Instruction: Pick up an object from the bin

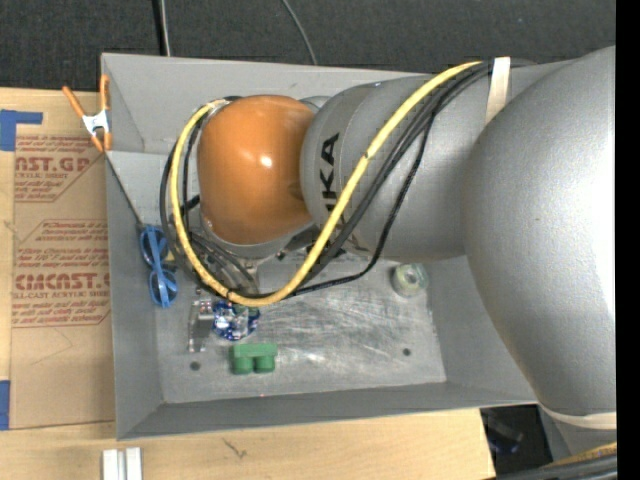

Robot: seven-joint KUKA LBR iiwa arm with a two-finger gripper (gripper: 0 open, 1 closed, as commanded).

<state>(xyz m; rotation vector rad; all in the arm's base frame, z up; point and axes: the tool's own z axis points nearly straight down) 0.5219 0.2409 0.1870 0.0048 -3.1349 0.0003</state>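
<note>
Toward the grey metal bin's (300, 393) seven o'clock, the gripper (212, 324) hangs over a small blue-and-white object (237, 319); its opening cannot be told; next, probably close and lift.

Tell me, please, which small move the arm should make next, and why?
Probably a short, straight descent. The gripper is over a small blue and silver thing in the lower left of the bin. A green block lies close beside it, and a blue loop rests against the left wall, so sideways drift could nudge those instead.
</note>
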